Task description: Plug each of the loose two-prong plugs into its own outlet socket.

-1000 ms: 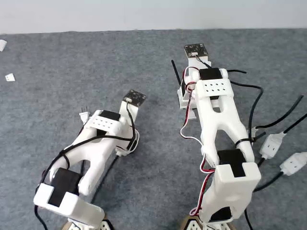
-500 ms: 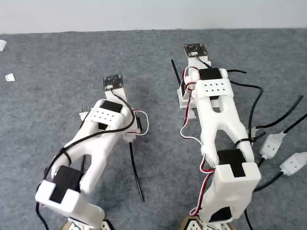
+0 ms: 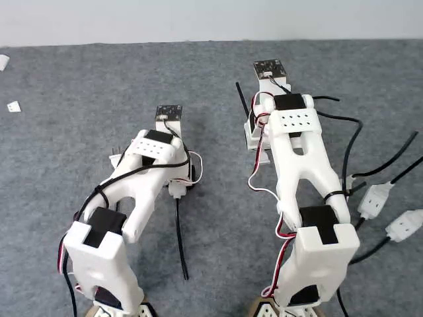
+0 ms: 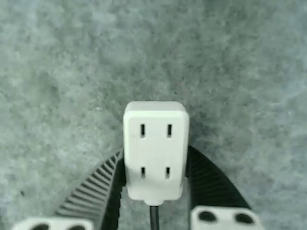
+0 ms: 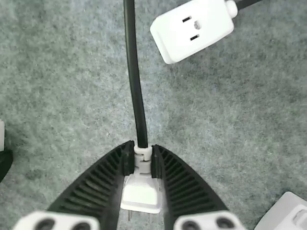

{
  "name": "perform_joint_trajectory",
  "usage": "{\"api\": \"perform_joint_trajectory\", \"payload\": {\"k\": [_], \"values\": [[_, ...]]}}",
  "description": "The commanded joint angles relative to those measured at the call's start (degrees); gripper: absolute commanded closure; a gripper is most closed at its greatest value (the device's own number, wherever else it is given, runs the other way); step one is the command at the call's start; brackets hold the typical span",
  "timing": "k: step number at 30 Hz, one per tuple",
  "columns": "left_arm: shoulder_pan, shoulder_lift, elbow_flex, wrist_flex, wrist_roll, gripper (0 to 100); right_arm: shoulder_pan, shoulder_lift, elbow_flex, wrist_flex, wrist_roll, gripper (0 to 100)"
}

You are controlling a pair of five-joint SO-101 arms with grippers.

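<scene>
My left hand (image 4: 155, 160) is clamped on a white outlet socket (image 4: 155, 136); my right hand (image 5: 142, 148) pinches a two-prong plug (image 5: 140, 190), a second socket (image 5: 192, 29) lying near on the worktop (image 5: 57, 72).

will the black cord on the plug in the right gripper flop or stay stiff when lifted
Probably fairly stiff: the black cord runs nearly straight from the plug in the right gripper. Its trailing length may drag and twist the small plug.
</scene>
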Motion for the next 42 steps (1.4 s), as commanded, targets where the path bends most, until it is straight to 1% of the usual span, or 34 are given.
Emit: {"api": "perform_joint_trajectory", "payload": {"k": [1,3,6,13,16,18,20,22,24,26,29,32,35,39,42], "values": [[-0.70,-1.05,-2.42,0.18,1.41,74,-0.84,-0.13,-0.26,-0.66,0.88,99.0],[-0.70,-1.67,-2.33,0.53,1.14,71,-0.84,-0.13,-0.26,-0.75,0.88,99.0],[-0.79,-3.60,-1.45,0.53,-1.05,71,-0.84,-0.13,-0.26,-0.75,0.88,99.0],[-0.79,-14.51,6.02,-1.41,-5.01,72,-0.84,-0.13,-0.26,-0.48,0.88,99.0],[-1.32,-20.13,11.12,-3.60,-8.62,80,-0.92,-0.48,-0.26,-0.22,0.88,99.0],[-2.37,-24.18,14.29,-4.92,-13.27,90,-1.01,-1.01,-0.62,1.54,0.62,99.0],[-4.48,-27.60,16.92,-7.47,-16.97,99,-2.59,-2.42,-0.44,2.51,0.53,99.0],[-7.74,-29.71,19.12,-10.29,-18.73,98,-4.26,-4.53,-0.18,3.74,0.53,99.0],[-10.46,-28.84,19.91,-12.66,-18.73,98,-6.02,-7.52,0.44,4.97,0.44,99.0],[-11.60,-25.32,19.21,-13.45,-18.73,99,-7.96,-11.38,2.37,5.41,0.44,99.0],[-11.96,-16.62,13.67,-10.73,-19.43,99,-10.86,-19.21,7.38,5.14,0.44,99.0],[-11.87,-8.35,6.46,-5.80,-24.88,99,-13.14,-28.35,14.68,2.07,0.44,99.0],[-11.43,-2.99,2.51,-2.73,-29.63,99,-15.08,-38.02,22.59,-1.98,0.88,99.0],[-11.78,-3.60,1.89,-0.62,-33.49,99,-18.59,-47.60,31.21,-5.58,0.79,99.0],[-11.43,-5.19,4.09,-0.97,-35.60,99,-20.26,-51.91,35.08,-7.34,0.53,99.0]]}}
